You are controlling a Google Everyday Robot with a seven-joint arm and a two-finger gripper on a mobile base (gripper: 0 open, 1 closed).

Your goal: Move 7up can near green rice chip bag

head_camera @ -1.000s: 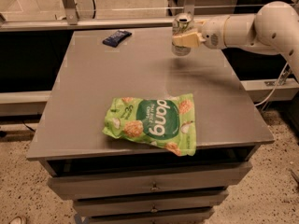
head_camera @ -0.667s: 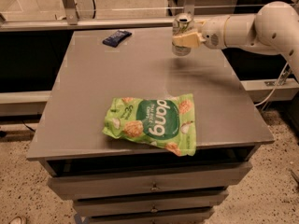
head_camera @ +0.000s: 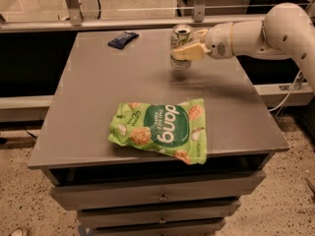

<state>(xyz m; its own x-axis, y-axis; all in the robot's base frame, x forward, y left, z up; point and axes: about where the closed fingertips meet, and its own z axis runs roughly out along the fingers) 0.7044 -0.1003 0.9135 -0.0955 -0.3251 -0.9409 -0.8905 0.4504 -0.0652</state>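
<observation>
The 7up can (head_camera: pixel 179 37) is upright over the far middle of the grey table (head_camera: pixel 98 107), silver top showing. My gripper (head_camera: pixel 189 47) reaches in from the right on a white arm and is shut on the can, one cream finger (head_camera: pixel 187 53) across its front. The green rice chip bag (head_camera: pixel 165 129) lies flat near the table's front edge, "dang" lettering upside down. The can is well behind the bag, apart from it.
A small dark blue packet (head_camera: pixel 123 39) lies at the far left of the table. A metal rail (head_camera: pixel 147 21) runs behind the table. Drawers (head_camera: pixel 157 195) sit under the front edge. A cable (head_camera: pixel 290 90) hangs at the right.
The arm has carried the can a little to the left and nearer the table's middle. The bag and packet have not moved.
</observation>
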